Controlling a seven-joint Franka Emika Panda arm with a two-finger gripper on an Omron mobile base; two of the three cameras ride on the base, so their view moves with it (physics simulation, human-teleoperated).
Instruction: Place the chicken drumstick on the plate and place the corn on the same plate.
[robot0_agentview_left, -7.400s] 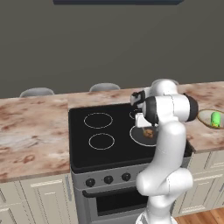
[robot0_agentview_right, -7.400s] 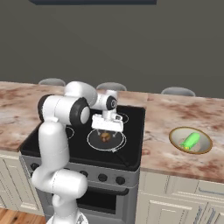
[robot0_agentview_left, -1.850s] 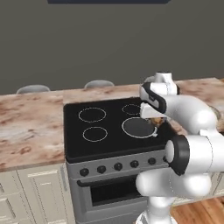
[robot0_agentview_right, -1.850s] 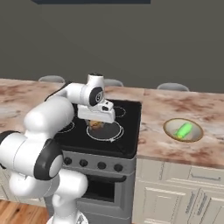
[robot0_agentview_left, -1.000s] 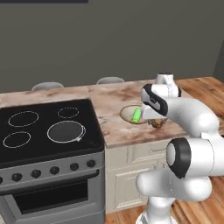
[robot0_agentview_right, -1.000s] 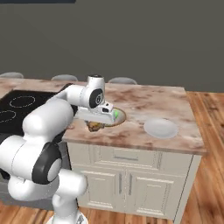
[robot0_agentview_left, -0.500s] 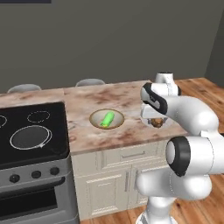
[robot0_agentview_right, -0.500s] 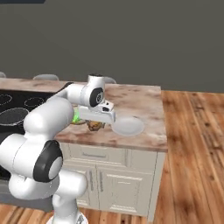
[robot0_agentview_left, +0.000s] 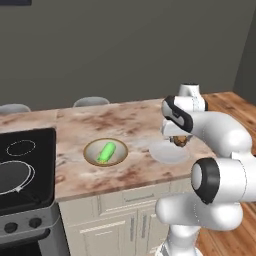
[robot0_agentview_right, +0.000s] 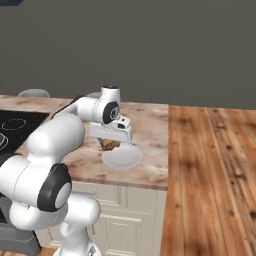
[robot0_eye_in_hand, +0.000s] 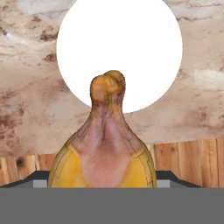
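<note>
The gripper, closed on the chicken drumstick, hangs above the plate's near edge; an early release risks meat rolling onto the counter. The corn lies in the bowl, left.

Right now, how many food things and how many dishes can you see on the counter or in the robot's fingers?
Food: 2 — the chicken drumstick held above the plate, and the corn lying in the bowl.
Dishes: 2 — the plate and the bowl.
Total: 4
</note>
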